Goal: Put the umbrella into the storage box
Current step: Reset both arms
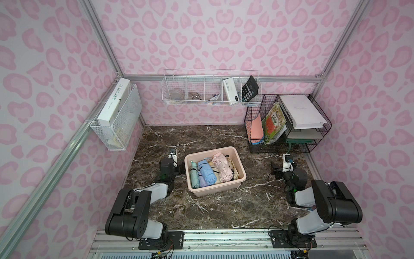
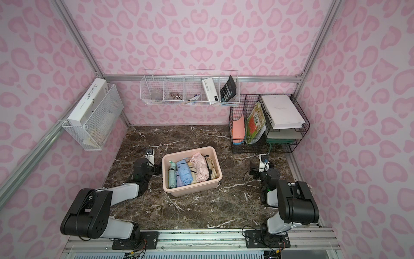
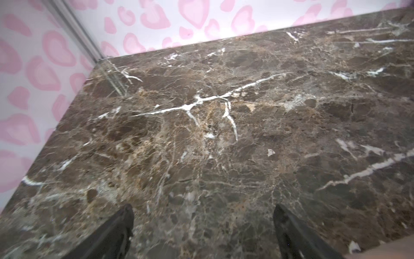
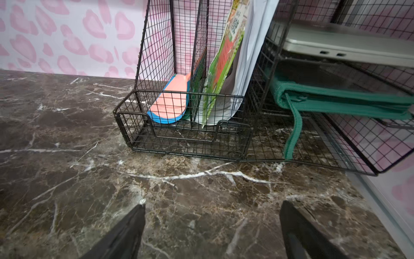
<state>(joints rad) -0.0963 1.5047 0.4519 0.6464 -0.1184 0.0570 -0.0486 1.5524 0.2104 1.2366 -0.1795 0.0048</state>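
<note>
From above, your left arm and right arm flank the pale pink rectangular plastic storage box; the pink folded umbrella lies inside, lengthwise, right of centre. Left wrist: left pincer released over brown marble worktop. Right wrist: right pincer released, facing black wire file rack.

A pale pink plastic storage box sits mid-way on the dark marble tabletop. A black wire file rack stands at the far right.
</note>
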